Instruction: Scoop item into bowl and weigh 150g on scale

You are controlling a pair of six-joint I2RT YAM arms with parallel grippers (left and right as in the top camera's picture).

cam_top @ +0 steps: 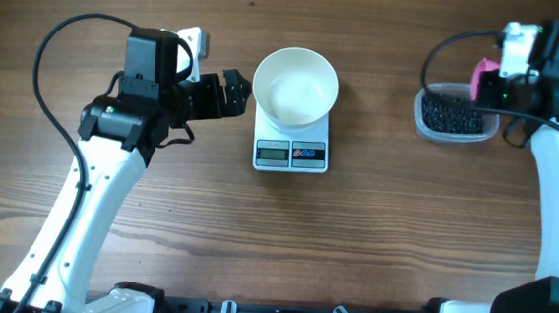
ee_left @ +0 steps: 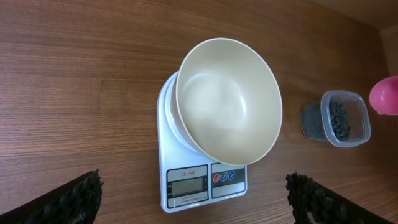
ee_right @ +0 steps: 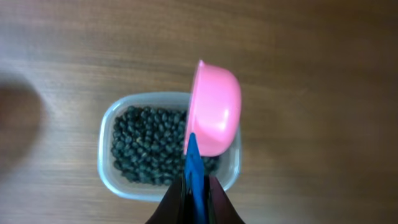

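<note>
The white bowl [cam_top: 295, 85] is sitting on the scale [cam_top: 291, 152], covering its platform. Just left of the scale, the left fingers [ee_left: 71, 199] are hanging spread wide, gripping nothing. Well to the right of the scale, the right fingers [ee_right: 177, 204] are pinching the blue handle [ee_right: 194, 165] of a pink scoop [ee_right: 214, 115], which seems to be hovering over the black beans [ee_right: 146, 146] lying in a clear tub [ee_right: 107, 134] on the wooden surface [cam_top: 372, 242].
</note>
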